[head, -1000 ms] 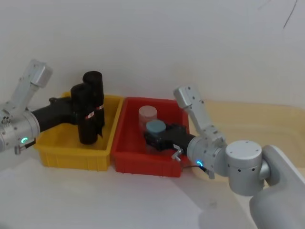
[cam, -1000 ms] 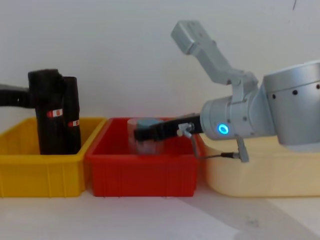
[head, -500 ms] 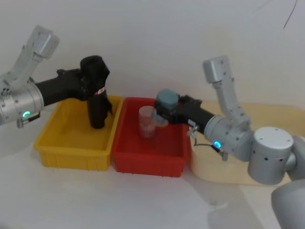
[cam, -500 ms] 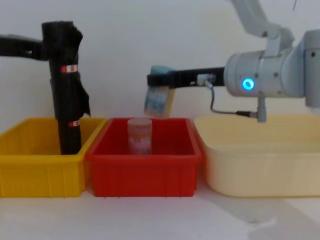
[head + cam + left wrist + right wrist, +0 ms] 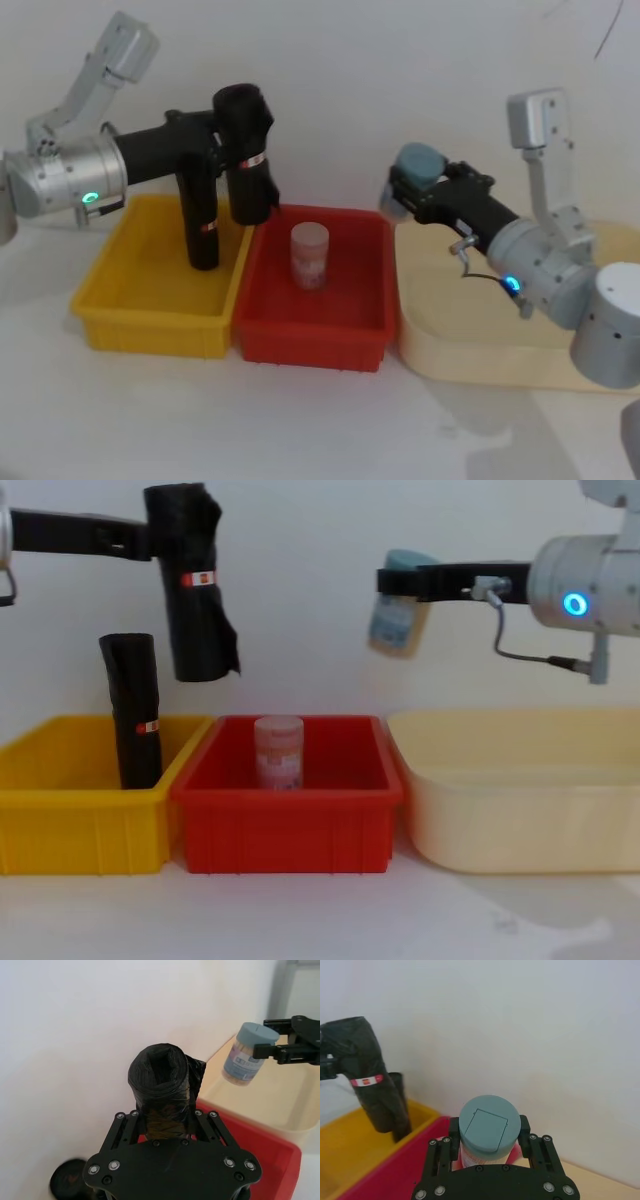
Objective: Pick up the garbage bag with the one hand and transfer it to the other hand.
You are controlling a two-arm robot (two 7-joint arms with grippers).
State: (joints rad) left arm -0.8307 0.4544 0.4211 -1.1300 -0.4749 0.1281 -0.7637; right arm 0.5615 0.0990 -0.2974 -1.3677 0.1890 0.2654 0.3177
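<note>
I read the garbage bag [image 5: 246,140] as black plastic film, crinkled and faintly glossy, with a papery label band [image 5: 197,578]; the second roll [image 5: 201,225] looks alike. The yellow bin [image 5: 150,325], red bin [image 5: 310,345] and cream tub [image 5: 470,350] are smooth plastic with a soft sheen. The jar [image 5: 395,625] looks clear plastic under a matt lid [image 5: 257,1032]. The left gripper [image 5: 165,1122] and right gripper [image 5: 488,1132] are matt black, with bright metal screws [image 5: 114,1165].

White table [image 5: 300,430] carries a yellow bin [image 5: 150,335], a red bin [image 5: 310,352] and a cream tub [image 5: 480,355] side by side
</note>
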